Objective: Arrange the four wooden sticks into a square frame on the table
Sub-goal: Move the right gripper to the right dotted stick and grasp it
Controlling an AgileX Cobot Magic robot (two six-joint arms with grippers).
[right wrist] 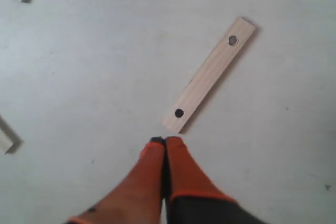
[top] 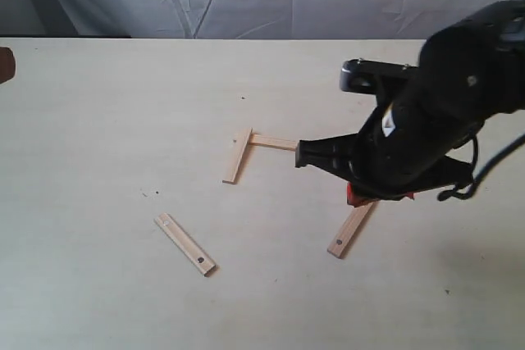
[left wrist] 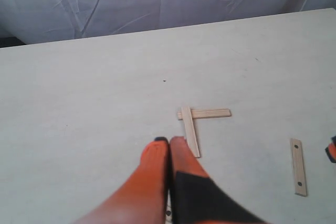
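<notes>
Nearest on the cream bench [top: 98,120]: lone stick [top: 184,243], flat pale tan strip, lying diagonal, dark hole showing at its near end. Slightly farther, to the right: second stick [right wrist: 209,73], same pale strip, a dark hole near each end, flat, well apart from the rest. Just beside its end, right gripper [right wrist: 165,141], orange jaws pressed together, holding nothing. Farther back, mid-bench: L [left wrist: 188,114] of two sticks overlapped at one corner, no square formed yet. High above the bench, left gripper [left wrist: 169,140], jaws pressed together, empty.
</notes>
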